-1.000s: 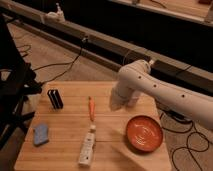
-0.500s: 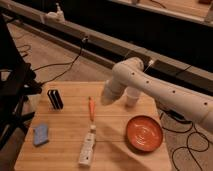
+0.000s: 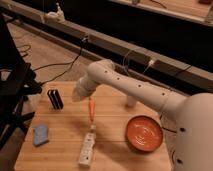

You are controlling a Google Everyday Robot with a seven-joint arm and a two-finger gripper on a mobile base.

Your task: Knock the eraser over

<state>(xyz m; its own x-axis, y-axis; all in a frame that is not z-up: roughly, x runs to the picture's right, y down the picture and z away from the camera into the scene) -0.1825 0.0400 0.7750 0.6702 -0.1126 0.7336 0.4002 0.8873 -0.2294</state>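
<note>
The eraser [image 3: 55, 99] is a small black block with pale stripes, standing upright near the back left of the wooden table [image 3: 65, 150]. My white arm reaches in from the right across the table's back. The gripper [image 3: 78, 93] is at its left end, just right of the eraser and a short gap from it, well above the eraser's height.
An orange marker [image 3: 91, 108] lies mid-table, a white tube-like object [image 3: 87, 149] in front of it. A flat light-blue pad [image 3: 41, 134] lies at front left, an orange bowl [image 3: 144, 133] at right, a pale cup [image 3: 131, 100] behind the arm. Black furniture stands left of the table.
The arm has swung left across the back of the table, bringing the gripper from near the cup to just beside the eraser. The eraser still stands.
</note>
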